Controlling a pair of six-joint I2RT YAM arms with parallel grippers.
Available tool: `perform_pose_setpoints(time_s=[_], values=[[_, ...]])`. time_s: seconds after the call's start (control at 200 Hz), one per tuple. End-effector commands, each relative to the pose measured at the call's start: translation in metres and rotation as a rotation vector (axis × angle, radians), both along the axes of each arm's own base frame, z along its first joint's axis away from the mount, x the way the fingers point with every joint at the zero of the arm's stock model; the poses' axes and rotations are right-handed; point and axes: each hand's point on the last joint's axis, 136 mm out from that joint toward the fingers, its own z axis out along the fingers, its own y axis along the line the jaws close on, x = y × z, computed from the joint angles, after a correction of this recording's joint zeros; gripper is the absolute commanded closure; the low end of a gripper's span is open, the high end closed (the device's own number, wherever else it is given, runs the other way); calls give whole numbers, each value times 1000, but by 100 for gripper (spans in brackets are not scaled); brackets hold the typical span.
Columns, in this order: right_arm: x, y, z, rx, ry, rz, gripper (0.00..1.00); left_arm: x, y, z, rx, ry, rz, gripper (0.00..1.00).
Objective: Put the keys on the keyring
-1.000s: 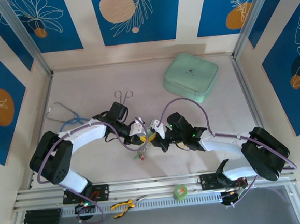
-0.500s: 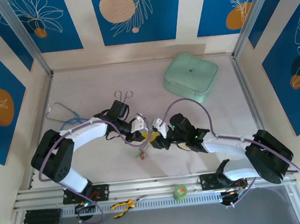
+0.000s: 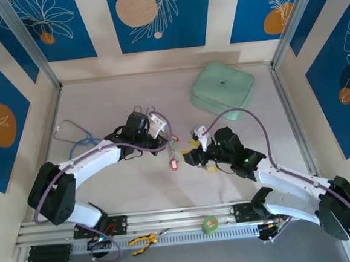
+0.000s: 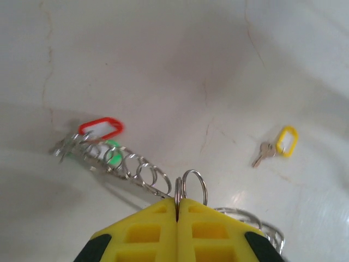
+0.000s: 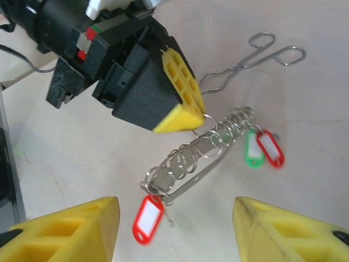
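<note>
Yellow pads of the left gripper (image 4: pixel 177 203) are pressing flat together, pinching one small loop of the keyring (image 4: pixel 126 164); the silvery chain of loops is trailing away from the closed tips, to their left in the left wrist view, carrying a red key (image 4: pixel 101 127) and a green key (image 4: pixel 113 154) near its far end; a yellow key (image 4: pixel 284 142) is lying loose on the table (image 4: pixel 163 65), ahead and to the right of those tips, well apart from the chain; the right gripper (image 5: pixel 174 213) is standing with its jaws spread wide, holding nothing, the keyring dangling just ahead of its fingers (image 5: pixel 76 229) and between them; steel forceps (image 5: pixel 256 57) are lying beyond the left gripper's tips.
</note>
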Motion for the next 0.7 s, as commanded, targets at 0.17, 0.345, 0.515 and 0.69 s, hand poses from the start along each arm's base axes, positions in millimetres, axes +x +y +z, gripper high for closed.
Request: perform_pose_setpoints(time_s=[0.17,0.345,0.515,0.69], values=[[-10,-2,15,-22,100,-7,50,-6,30,2,-68,394,550,100],[-41,24,22,-44,11,169,54,-19,46,11,-106,551,745,100],[-65,56,22,-24,-178,307,58,-40,50,13,-75,746,874,100],[-65,80,8,-33,-293,329,63,-55,50,16,-95,869,945,100]])
